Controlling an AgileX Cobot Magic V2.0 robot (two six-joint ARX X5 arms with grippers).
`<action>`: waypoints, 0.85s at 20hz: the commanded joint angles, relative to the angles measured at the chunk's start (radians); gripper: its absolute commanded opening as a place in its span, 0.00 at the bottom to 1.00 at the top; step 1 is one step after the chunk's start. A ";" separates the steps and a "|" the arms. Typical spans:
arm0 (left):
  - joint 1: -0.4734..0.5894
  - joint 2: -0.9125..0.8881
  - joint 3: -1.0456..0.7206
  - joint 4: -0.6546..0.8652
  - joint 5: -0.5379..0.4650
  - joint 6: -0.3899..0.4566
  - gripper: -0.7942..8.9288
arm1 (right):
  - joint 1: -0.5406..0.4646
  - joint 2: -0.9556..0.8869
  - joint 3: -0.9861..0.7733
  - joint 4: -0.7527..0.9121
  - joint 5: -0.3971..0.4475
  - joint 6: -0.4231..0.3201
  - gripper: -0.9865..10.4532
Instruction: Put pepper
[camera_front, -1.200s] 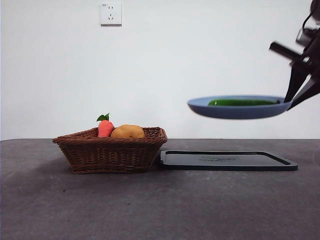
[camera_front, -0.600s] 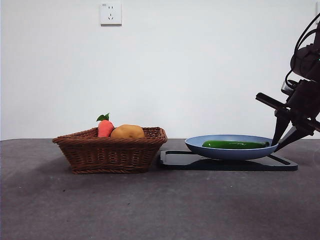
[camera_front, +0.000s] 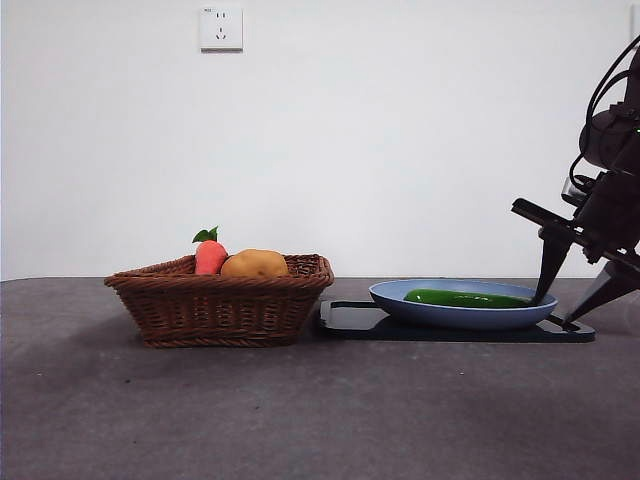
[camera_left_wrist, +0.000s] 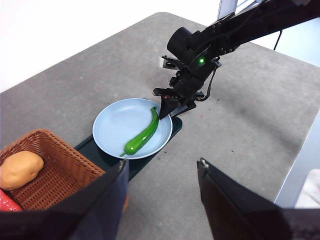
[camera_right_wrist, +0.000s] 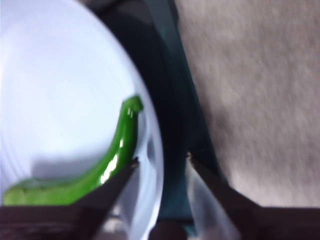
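The dark-green pepper (camera_front: 465, 298) lies in the blue plate (camera_front: 440, 316), which rests on the flat black tray (camera_front: 350, 318) right of the basket. My right gripper (camera_front: 555, 311) stands at the plate's right rim with its jaws spread, one on each side of the rim, not pinching it. The right wrist view shows the plate's rim and the tray (camera_right_wrist: 170, 100) between the open jaws (camera_right_wrist: 162, 162), the pepper left of them. My left gripper (camera_left_wrist: 162, 167) is open and empty high above the table, looking down on the pepper (camera_left_wrist: 142, 136), plate (camera_left_wrist: 115, 125) and right gripper (camera_left_wrist: 167, 107).
A brown wicker basket (camera_front: 220, 300) stands left of the tray, holding an orange-red vegetable with green leaves (camera_front: 210, 256) and a tan potato-like lump (camera_front: 255, 264). The basket (camera_left_wrist: 50, 170) also shows in the left wrist view. A wall socket (camera_front: 221, 27) is high on the back wall.
The right gripper lowered the plate with the pepper from mid-air onto the black tray, then spread its jaws off the plate's rim.
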 joint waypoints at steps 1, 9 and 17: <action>-0.010 0.007 0.020 -0.003 -0.003 -0.006 0.34 | 0.000 -0.044 0.021 -0.028 0.005 -0.049 0.27; -0.010 0.007 0.020 -0.036 -0.002 -0.006 0.33 | 0.031 -0.499 0.021 -0.339 0.002 -0.240 0.27; -0.010 0.007 0.020 -0.079 -0.001 -0.006 0.33 | 0.199 -0.902 0.021 -0.708 0.003 -0.317 0.27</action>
